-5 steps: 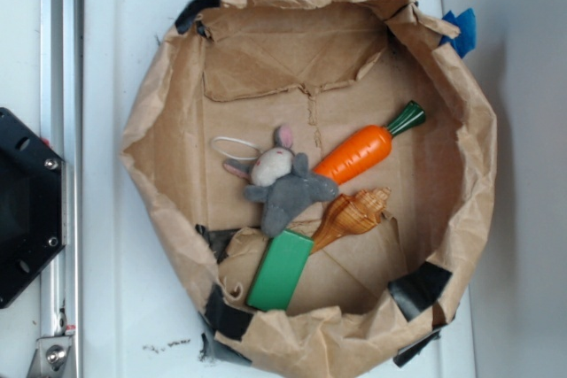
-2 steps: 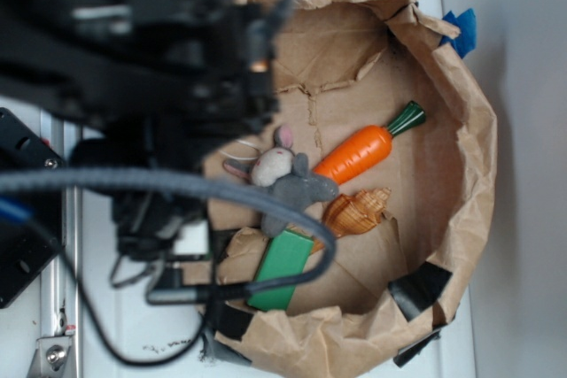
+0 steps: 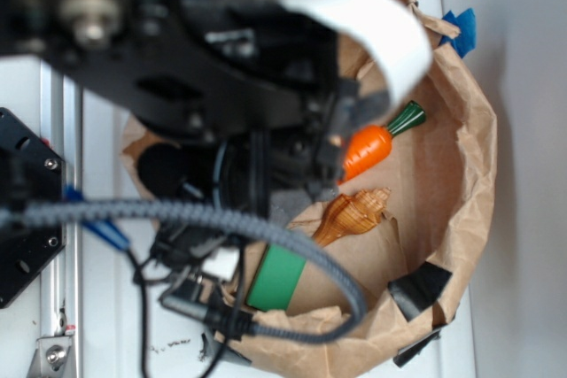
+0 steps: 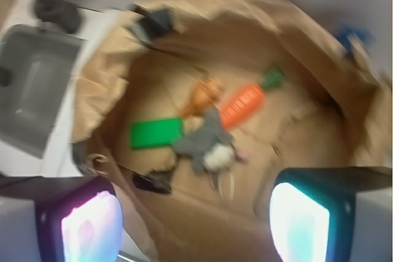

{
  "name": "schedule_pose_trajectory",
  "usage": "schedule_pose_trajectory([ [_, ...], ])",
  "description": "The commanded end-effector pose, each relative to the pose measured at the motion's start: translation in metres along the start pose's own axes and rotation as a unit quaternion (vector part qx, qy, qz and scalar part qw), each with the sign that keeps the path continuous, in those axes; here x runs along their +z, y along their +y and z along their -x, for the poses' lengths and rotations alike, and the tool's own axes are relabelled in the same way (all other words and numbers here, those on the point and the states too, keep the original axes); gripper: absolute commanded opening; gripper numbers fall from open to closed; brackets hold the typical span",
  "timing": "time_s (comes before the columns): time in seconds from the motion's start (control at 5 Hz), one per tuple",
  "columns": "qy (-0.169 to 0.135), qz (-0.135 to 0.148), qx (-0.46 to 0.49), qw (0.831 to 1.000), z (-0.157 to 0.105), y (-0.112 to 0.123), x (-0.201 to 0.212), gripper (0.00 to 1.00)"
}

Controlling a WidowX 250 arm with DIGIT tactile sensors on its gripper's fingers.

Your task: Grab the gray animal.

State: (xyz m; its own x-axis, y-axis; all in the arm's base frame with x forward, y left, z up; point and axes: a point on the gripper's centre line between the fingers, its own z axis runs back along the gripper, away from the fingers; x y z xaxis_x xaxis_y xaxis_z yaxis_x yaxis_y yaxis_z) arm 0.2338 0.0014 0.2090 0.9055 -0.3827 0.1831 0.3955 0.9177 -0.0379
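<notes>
Exterior view: gray animal (image 4: 207, 145) mostly arm-hidden.

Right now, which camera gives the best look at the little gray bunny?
The wrist view: though blurred, the gray bunny lies in plain sight between the hand's fingers, beside the carrot. In the exterior view the arm covers most of it.

Legible text, labels, brands, numbers, signs: none in either view. The wrist view is motion-blurred throughout; in the exterior view the dark arm fills the frame from 9 to 12 o'clock and shows no readable marking.
</notes>
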Motion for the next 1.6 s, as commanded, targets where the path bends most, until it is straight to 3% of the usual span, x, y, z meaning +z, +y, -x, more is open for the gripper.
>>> schedule_pose_trajectory([
  [0.0,-0.01,-0.052,-0.031,0.998,-0.01,0.018,-0.024,1.0],
  [0.4,-0.021,-0.036,-0.053,0.998,0.0,0.044,-0.057,1.0],
  [0.8,-0.026,0.009,-0.087,0.996,0.014,0.048,-0.089,1.0],
  [1.0,-0.025,0.017,-0.107,0.994,0.01,0.048,-0.108,1.0],
  [1.4,-0.057,0.03,-0.097,0.993,-0.008,0.04,-0.135,1.0],
])
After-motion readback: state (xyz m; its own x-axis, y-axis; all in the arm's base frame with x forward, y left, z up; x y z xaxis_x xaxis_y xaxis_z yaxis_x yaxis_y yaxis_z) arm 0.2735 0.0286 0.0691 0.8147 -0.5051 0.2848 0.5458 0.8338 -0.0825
